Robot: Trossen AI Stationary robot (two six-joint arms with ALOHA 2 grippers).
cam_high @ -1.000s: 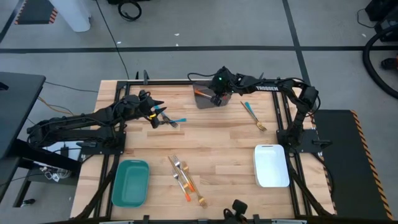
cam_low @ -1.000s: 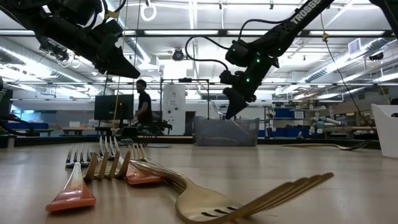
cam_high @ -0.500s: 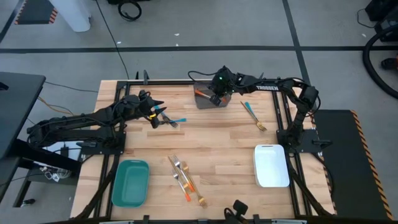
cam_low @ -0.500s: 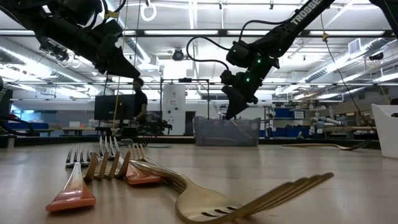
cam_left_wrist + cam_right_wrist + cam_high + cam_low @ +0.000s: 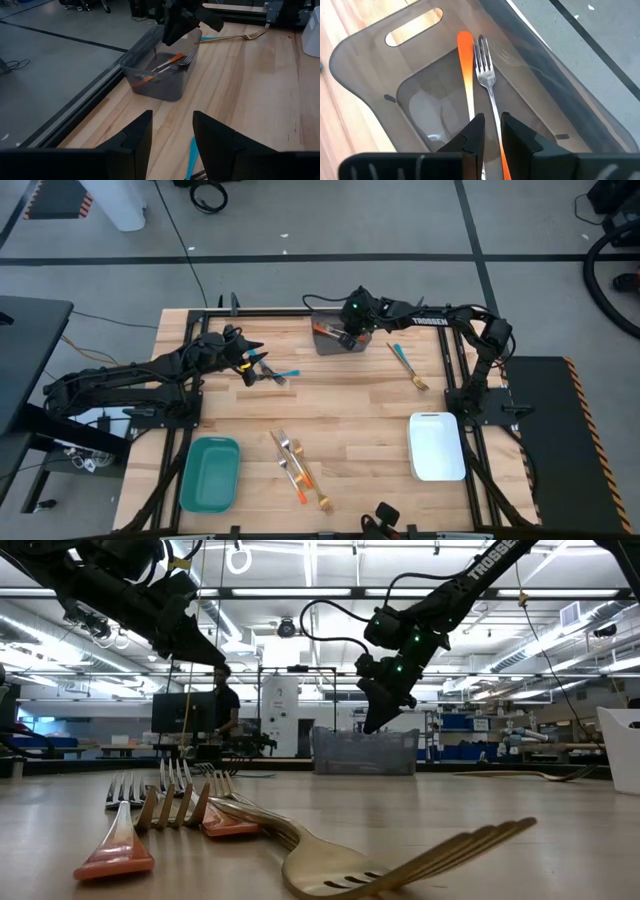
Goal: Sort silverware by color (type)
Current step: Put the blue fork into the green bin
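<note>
A: Now, right arm first. Where is it?

B: Right gripper point(image 5: 345, 332) hangs over the grey bin point(image 5: 322, 343) at the table's far edge, tips pointing down into it. In the right wrist view the two fingers point(image 5: 473, 134) stand a narrow gap apart, and nothing is pinched between them.

A: Contents of that bin?

B: Two orange-handled pieces lying side by side on the bin floor: an orange-handled fork point(image 5: 487, 82), silver tines toward the bin's handle cut-out, and beside it a second orange-handled piece point(image 5: 466, 70) lying the other way round, handle end next to the tines. Its head is hidden behind the fingers, type cannot be told.

A: Left arm?

B: Left gripper point(image 5: 252, 361) sits over the left-middle of the table, fingers partly open, empty. Just beside its tips lies a blue-handled piece point(image 5: 281, 374).

A: Rest of the silverware?

B: A gold fork and a blue-handled piece lie together on the wood right of the grey bin. A cluster of forks point(image 5: 298, 470) lies near the front edge, some orange-handled, some gold, overlapping one another.

A: Other bins?

B: Teal bin point(image 5: 209, 473) front left, white bin point(image 5: 437, 445) front right. No silverware shows in either.
</note>
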